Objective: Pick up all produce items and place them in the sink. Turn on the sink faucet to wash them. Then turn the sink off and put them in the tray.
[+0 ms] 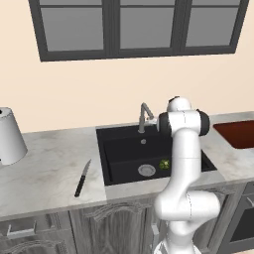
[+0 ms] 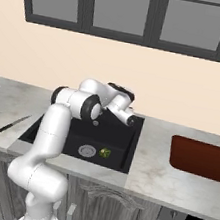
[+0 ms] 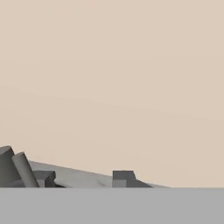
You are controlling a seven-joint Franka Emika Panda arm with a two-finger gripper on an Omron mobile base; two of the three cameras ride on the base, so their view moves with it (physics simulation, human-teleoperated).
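Note:
The broccoli floret (image 1: pixel 164 163) (image 2: pixel 105 153) lies on the floor of the black sink (image 1: pixel 119 149) (image 2: pixel 120 149), just right of the round drain (image 1: pixel 146 170). The metal faucet (image 1: pixel 145 117) stands at the sink's back rim. My gripper (image 2: pixel 132 121) is up at the back of the sink, close to the faucet and pointing at the wall. In the hand view the faucet (image 3: pixel 13 169) is at the lower left, beside my gripper (image 3: pixel 85 178), whose fingertips (image 3: pixel 124 177) stand apart with nothing between them. The reddish-brown tray (image 1: pixel 238 134) (image 2: pixel 200 158) sits on the counter to the right.
A black-handled knife (image 1: pixel 83 178) (image 2: pixel 9 125) lies on the counter left of the sink. A white cylindrical object (image 1: pixel 9 136) stands at the far left. A glass-doored cabinet hangs on the wall above the faucet.

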